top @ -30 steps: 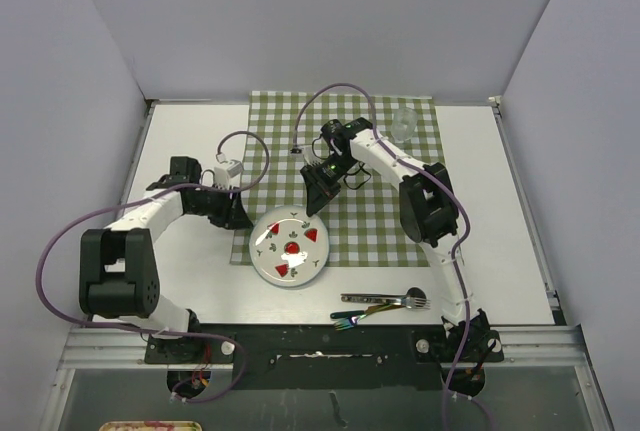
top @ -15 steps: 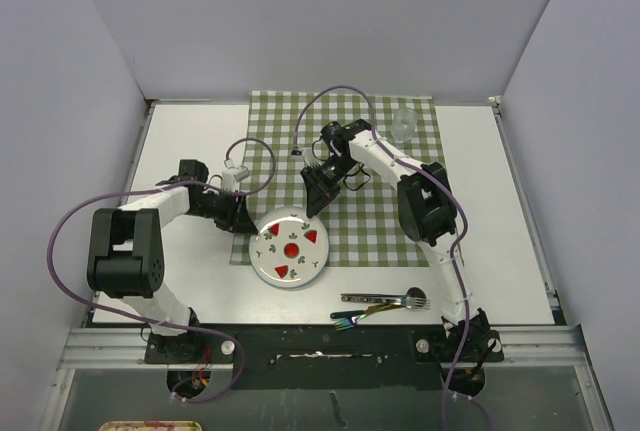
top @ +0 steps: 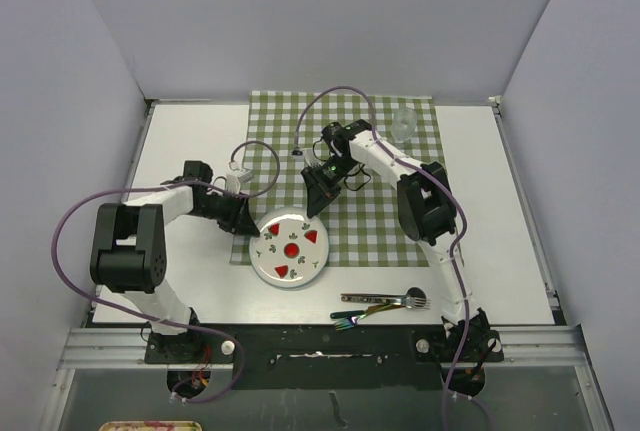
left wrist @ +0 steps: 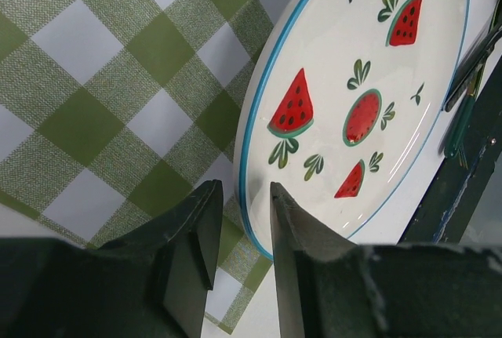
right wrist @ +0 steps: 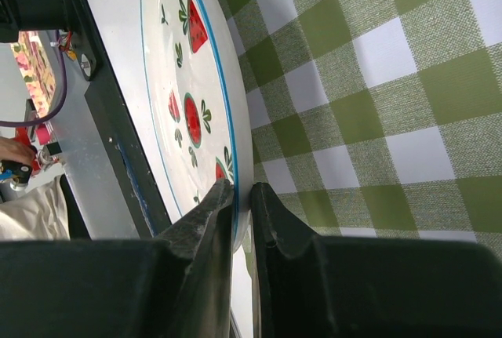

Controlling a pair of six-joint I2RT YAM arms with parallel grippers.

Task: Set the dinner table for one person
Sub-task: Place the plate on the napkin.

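top external view: the dinner table (top: 190,131), a broad white top with metal rails, fills the floor of a booth closed in by plain pale grey walls on the left, right and far sides, and both arm bases are bolted at its near edge. a green-and-white checked cloth (top: 390,211) lies down the middle of it, reaching the far edge. a clear glass (top: 403,123) stands upright on the cloth's far right corner. a round plate (top: 290,247) with watermelon slices painted on it lies flat across the cloth's near left corner, partly on cloth and partly on bare white. some cutlery (top: 385,301), a fork among it, lies on bare table near the right arm's base.

the left gripper (top: 240,219) is at the plate's left rim. its wrist camera shows the jaws a little apart, straddling the blue-lined rim, with a strip of cloth visible between one finger and the plate. the right gripper (top: 317,196) is at the plate's far rim. its wrist camera shows the jaws drawn close, pinching the rim between them.

compared with a second ago, the left arm has folded in and its gripper has come closer to the plate. the right arm, plate, glass, cloth and cutlery sit as they did.
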